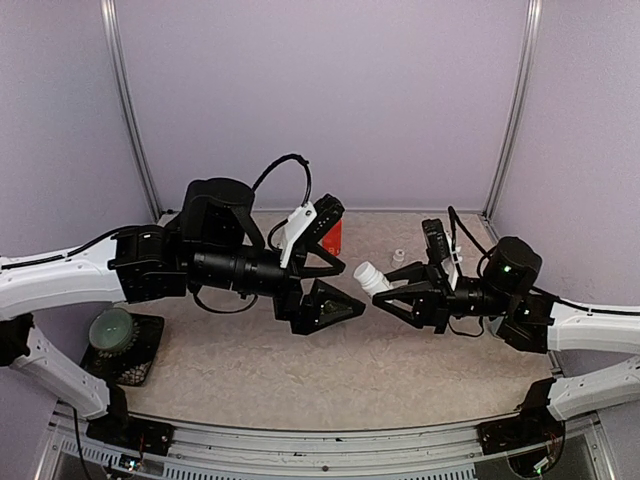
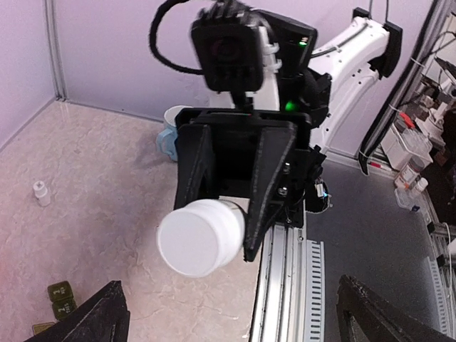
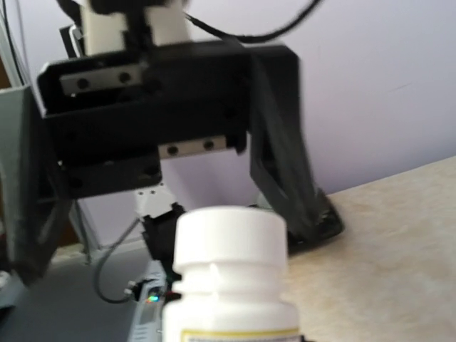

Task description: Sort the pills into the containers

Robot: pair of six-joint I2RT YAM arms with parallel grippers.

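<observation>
Lilac walls stand around a beige mottled surface (image 1: 300, 370). My right jaws are narrow and closed on a white bottle (image 3: 229, 249). They grip it by the body and carry it above the surface, nearly level, with its round cap turned toward my left arm. My left jaws stand wide, the two black fingers (image 2: 107, 317) far apart, and they hold nothing. The cap is just in front of them and does not touch them. The containers (image 2: 58, 296), dark green squares joined in a row, lie on the surface in the lower left corner of the left wrist view, near one left finger; I cannot tell if the lids are shut. A pale blue mug (image 2: 169, 139) is partly hidden behind my right jaws. A small white vial (image 2: 41, 192) stands well apart from the containers. A red object (image 1: 332, 238) shows behind my left arm.
</observation>
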